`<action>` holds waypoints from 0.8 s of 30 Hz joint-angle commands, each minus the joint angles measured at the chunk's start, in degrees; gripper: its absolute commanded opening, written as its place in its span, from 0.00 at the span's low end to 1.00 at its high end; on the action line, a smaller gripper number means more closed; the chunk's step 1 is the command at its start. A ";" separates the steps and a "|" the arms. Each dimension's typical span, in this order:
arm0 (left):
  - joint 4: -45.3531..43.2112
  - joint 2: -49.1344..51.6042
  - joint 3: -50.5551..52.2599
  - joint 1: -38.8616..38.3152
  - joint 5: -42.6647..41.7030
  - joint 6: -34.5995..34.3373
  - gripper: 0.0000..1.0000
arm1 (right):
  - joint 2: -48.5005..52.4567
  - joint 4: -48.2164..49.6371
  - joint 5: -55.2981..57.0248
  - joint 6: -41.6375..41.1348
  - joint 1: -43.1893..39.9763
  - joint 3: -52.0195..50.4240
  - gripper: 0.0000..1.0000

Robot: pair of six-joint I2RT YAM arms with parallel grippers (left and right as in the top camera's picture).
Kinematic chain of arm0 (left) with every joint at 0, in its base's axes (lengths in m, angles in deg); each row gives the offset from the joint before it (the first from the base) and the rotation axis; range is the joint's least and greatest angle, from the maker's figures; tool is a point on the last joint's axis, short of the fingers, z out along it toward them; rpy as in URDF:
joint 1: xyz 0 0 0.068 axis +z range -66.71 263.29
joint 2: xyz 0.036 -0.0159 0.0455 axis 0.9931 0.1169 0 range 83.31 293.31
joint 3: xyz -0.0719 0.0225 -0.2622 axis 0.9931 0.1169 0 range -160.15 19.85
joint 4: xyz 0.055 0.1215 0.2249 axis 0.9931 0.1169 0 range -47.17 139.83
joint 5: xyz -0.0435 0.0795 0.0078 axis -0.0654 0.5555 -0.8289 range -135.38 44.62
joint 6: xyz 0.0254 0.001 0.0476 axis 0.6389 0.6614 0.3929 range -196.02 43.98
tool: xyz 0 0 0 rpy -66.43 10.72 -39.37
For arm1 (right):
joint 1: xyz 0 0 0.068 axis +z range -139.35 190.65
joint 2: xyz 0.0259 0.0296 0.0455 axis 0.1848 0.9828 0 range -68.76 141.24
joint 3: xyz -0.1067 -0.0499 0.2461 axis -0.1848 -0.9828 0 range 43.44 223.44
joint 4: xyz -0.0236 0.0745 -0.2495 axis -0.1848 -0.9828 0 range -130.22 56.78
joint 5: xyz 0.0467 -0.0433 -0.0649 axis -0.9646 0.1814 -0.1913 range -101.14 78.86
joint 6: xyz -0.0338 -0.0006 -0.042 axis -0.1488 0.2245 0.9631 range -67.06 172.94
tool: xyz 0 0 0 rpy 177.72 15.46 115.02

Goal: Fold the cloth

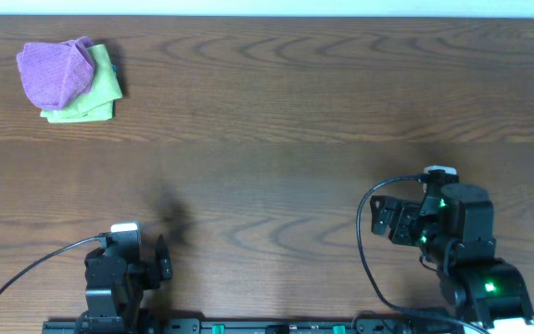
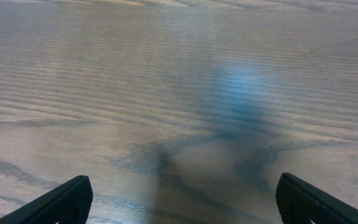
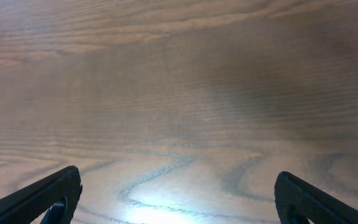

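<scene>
The purple cloth (image 1: 56, 71) lies bunched at the far left of the table, resting on top of a lime-green cloth (image 1: 98, 91). It shows only in the overhead view. My left gripper (image 1: 162, 262) sits near the front edge at the left, far from the cloth; its fingers (image 2: 182, 202) are wide apart with only bare wood between them. My right gripper (image 1: 378, 218) sits at the front right, its fingers (image 3: 179, 198) also wide apart and empty over bare wood.
The wooden table (image 1: 276, 111) stretches across the whole view. A black cable (image 1: 367, 250) loops beside the right arm, and another cable (image 1: 26, 274) trails from the left arm. A rail runs along the front edge.
</scene>
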 commanded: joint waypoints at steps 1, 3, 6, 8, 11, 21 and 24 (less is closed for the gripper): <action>3.52 -0.59 0.96 0.04 2.12 1.90 0.95 | -1.81 -1.51 1.68 1.46 0.31 0.00 0.99; 3.52 -0.59 0.96 0.04 2.12 1.90 0.95 | -3.06 -1.25 4.79 1.97 0.26 -1.16 0.99; 3.52 -0.59 0.96 0.04 2.12 1.90 0.95 | -6.40 2.08 5.42 11.76 0.26 -5.44 0.99; 3.52 -0.59 0.96 0.04 2.12 1.90 0.95 | -10.12 4.66 5.25 17.18 0.13 -9.79 0.99; 3.52 -0.59 0.96 0.04 2.12 1.90 0.95 | -17.27 7.10 5.25 20.74 -0.83 -16.81 0.99; 3.52 -0.59 0.96 0.04 2.12 1.90 0.96 | -36.63 6.60 2.40 23.82 -5.14 -30.01 0.99; 3.52 -0.59 0.96 0.04 2.12 1.90 0.96 | -37.92 5.99 2.75 26.43 -5.42 -30.03 0.99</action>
